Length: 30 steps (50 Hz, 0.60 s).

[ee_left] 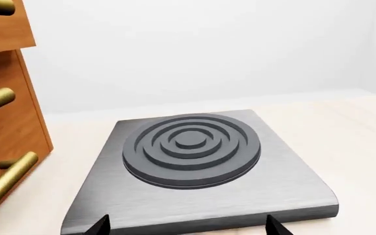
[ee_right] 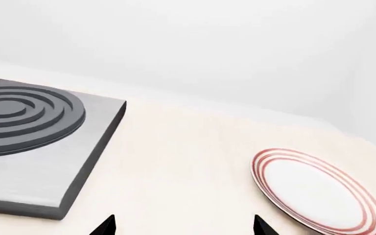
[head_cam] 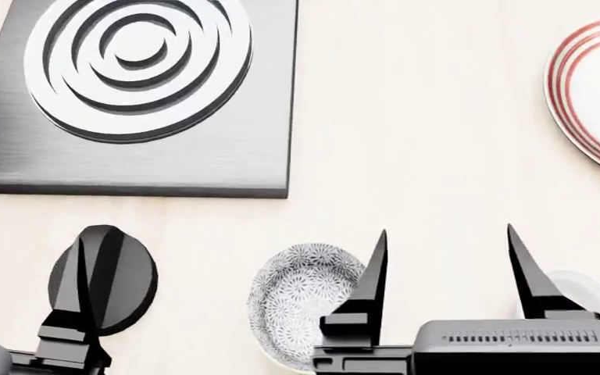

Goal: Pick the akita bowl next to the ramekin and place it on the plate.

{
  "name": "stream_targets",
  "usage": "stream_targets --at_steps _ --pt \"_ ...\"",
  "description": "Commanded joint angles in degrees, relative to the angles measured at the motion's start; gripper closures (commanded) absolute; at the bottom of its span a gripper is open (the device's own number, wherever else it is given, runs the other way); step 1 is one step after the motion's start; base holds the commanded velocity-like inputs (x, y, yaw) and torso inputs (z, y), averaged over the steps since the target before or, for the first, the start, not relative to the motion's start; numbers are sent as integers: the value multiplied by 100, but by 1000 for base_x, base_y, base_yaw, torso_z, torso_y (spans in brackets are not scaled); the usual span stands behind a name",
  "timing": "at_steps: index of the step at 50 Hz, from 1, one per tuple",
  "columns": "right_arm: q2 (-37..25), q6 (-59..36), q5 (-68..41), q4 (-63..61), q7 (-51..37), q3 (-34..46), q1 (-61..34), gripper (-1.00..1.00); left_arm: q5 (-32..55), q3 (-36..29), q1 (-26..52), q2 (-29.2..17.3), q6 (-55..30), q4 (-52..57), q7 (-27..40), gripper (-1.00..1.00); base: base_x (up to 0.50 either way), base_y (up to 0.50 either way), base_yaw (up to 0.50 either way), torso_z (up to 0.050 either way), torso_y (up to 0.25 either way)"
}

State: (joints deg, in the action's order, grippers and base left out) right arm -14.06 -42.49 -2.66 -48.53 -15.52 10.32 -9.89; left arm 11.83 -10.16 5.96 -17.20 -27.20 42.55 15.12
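Observation:
In the head view the akita bowl [head_cam: 298, 301], grey-and-white speckled, sits on the pale counter near the bottom edge. The left finger of my right gripper [head_cam: 446, 230] covers part of its right side. That gripper is open, with bare counter between its fingers. The white ramekin [head_cam: 583, 295] peeks out just right of its right finger. The red-ringed plate [head_cam: 597, 94] [ee_right: 315, 193] lies further off to the right. My right gripper [ee_right: 184, 221] shows only two spread tips in its wrist view. My left gripper [head_cam: 81, 269] [ee_left: 188, 223] is open and empty, left of the bowl.
A steel hob [head_cam: 144, 101] [ee_left: 195, 161] [ee_right: 31, 142] with a ringed burner lies at the far left. A wooden drawer unit [ee_left: 8, 122] with brass handles stands left of it. A dark oval shape [head_cam: 123, 277] sits behind the left gripper's fingers.

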Motion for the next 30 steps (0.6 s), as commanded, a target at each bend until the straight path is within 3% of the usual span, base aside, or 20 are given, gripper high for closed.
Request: stream_targets --at_steps 1,13,16,30 --pt "330 -929 -539 -312 407 -473 -228 -100 -51 132 5 94 1 -13 -104 -100 0 0 0 0 0" --pt "669 -1795 -1414 -459 722 -1126 -409 -100 -46 101 -8 67 75 -90 -88 -100 0 0 0 0 0" --pt "984 -2183 -1979 -478 938 -1641 -469 -100 -45 89 -10 62 91 -102 -84 -100 0 0 0 0 0" --pt "1094 -2800 -2545 -449 866 -2026 -677 -100 -23 64 -45 49 142 -139 -42 -100 0 0 0 0 0"
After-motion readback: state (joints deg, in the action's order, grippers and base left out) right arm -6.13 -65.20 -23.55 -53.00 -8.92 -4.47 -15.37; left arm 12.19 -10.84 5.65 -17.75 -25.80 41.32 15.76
